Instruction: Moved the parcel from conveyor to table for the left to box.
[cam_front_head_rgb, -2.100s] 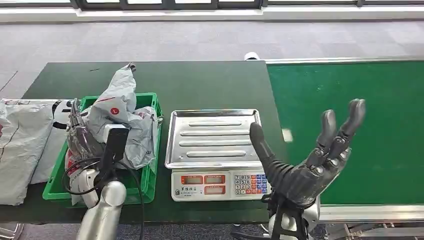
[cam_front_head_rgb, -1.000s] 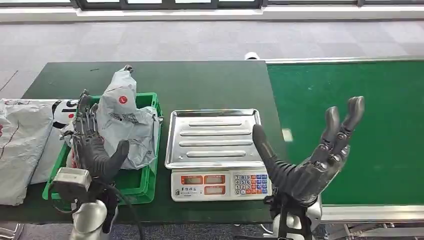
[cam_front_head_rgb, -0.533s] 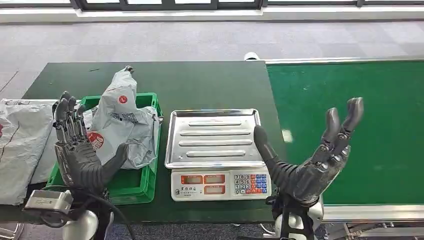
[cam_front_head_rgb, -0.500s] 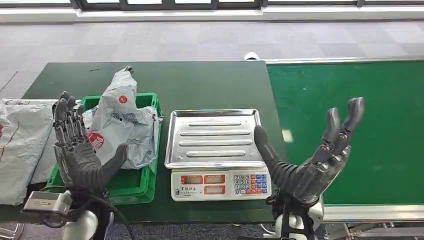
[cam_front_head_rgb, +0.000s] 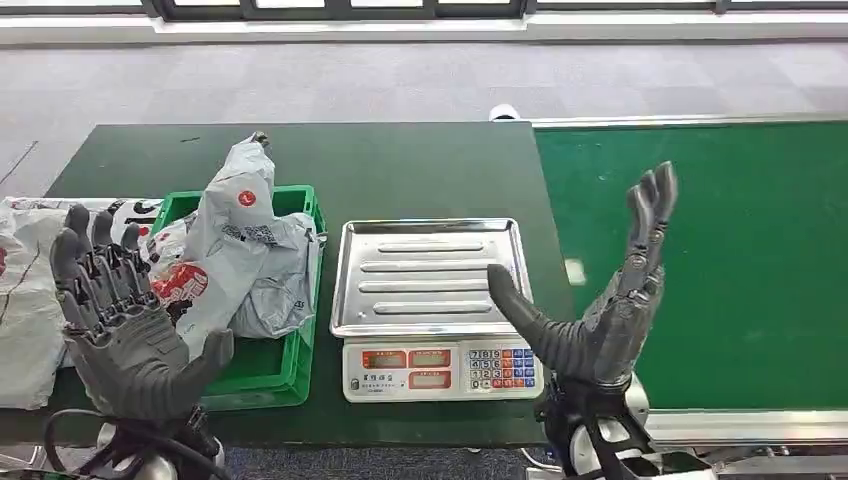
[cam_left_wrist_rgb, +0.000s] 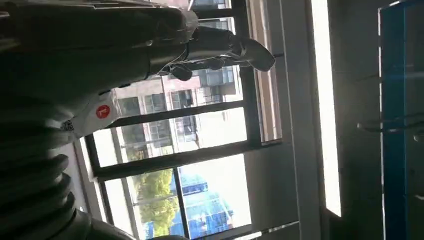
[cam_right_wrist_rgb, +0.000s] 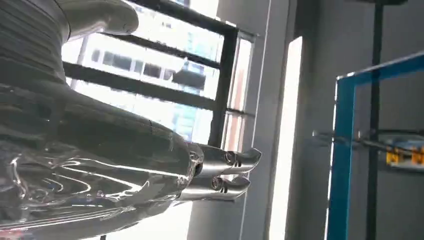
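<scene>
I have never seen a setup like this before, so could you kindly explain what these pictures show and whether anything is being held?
This is a humanoid robot. The wide picture comes from its head, looking down at a dark green table. The left robot hand and the right robot hand are both raised, fingers apart, holding nothing. On the table stand a green crate piled with grey parcels and a weighing scale with a bare steel tray. The green conveyor lies to the right. More grey bags lie far left. The other two pictures come from wrist cameras, now facing windows.
</scene>
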